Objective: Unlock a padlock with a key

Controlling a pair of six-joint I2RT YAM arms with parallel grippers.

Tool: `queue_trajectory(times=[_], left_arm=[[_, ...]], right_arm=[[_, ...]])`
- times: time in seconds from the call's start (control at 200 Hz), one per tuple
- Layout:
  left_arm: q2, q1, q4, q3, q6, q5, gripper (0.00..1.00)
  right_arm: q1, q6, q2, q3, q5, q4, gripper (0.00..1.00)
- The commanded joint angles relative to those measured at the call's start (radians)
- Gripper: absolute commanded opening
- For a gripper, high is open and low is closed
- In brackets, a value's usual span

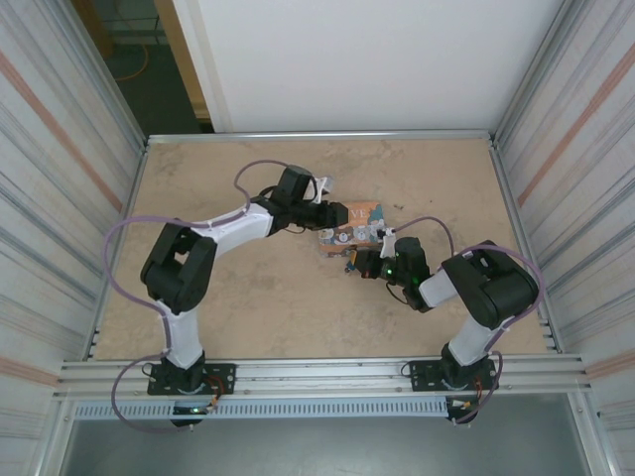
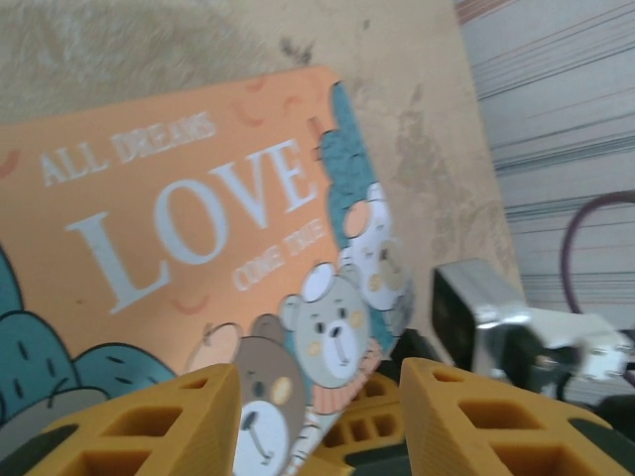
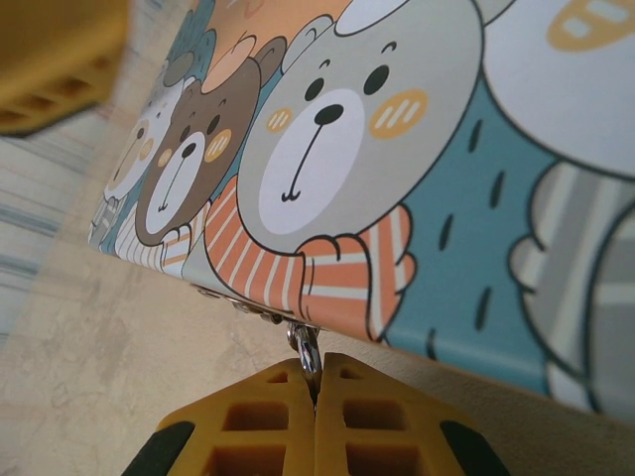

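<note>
Nearest are the two arm bases, bolted to a rail (image 1: 317, 373) along the table's (image 1: 258, 307) front edge; the right arm reaches forward and leftward and the left arm forward and rightward, so both meet at the box (image 1: 359, 226) near the table's middle; the right claw (image 3: 316, 372) is at the box's near side, low over the table, its yellow fingers (image 3: 248, 421) pressed flat together; nipped between their tips is a thin silvery loop (image 3: 306, 342), which rises from the tips to the box's lower edge, just beside a small metal clasp (image 3: 238, 303); whether that loop is the padlock's shackle or part of the key I cannot tell, and I cannot make out a blue body; as far as it shows, then, the lock's place is at the box's near edge, right at that claw's tip; above the loop the box's face shows cartoon bears in striped scarves, and further up it is orange, lettered LOVE; at the box's left end the left claw (image 2: 317, 397) has its fingers partway apart, held in the air above the box; farthest, the table ends at a white panel (image 1: 377, 59), with ribbed metal walls (image 1: 50, 198) on either side.
</note>
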Motion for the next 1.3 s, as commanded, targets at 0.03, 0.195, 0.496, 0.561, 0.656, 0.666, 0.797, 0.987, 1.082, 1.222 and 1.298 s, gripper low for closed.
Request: queue_trajectory(times=[0.03,0.195,0.496,0.561,0.656,0.666,0.797,0.987,1.082,1.222,1.298], left_arm=[[0.023,0.002,-0.051,0.031,0.031,0.012,0.47],[0.025,0.002,-0.04,-0.036,0.007,-0.007,0.47],[-0.004,-0.01,0.035,-0.196,-0.052,-0.043,0.47],[-0.007,-0.011,0.045,-0.218,-0.061,-0.048,0.47],[-0.007,-0.015,0.061,-0.241,-0.076,-0.054,0.47],[-0.007,-0.015,0.061,-0.244,-0.077,-0.054,0.47],[-0.009,-0.018,0.064,-0.257,-0.082,-0.066,0.47],[-0.007,-0.019,0.058,-0.266,-0.081,-0.08,0.46],[-0.007,-0.019,0.054,-0.269,-0.079,-0.087,0.47],[-0.007,-0.018,0.054,-0.278,-0.076,-0.092,0.47],[-0.007,-0.018,0.053,-0.28,-0.076,-0.097,0.46]], right_arm=[[0.003,0.027,0.01,-0.017,0.041,0.031,0.02],[0.003,0.071,0.013,-0.03,0.069,0.059,0.02],[-0.001,0.221,0.042,-0.043,0.102,0.157,0.01],[-0.004,0.258,0.062,-0.044,0.105,0.19,0.01],[-0.012,0.315,0.095,-0.044,0.111,0.228,0.01],[-0.012,0.32,0.097,-0.044,0.113,0.232,0.01],[-0.018,0.371,0.135,-0.05,0.137,0.277,0.01],[-0.042,0.448,0.198,-0.054,0.155,0.356,0.01],[-0.049,0.48,0.232,-0.052,0.164,0.391,0.0],[-0.053,0.501,0.257,-0.055,0.184,0.402,0.0],[-0.056,0.504,0.261,-0.057,0.19,0.402,0.0]])
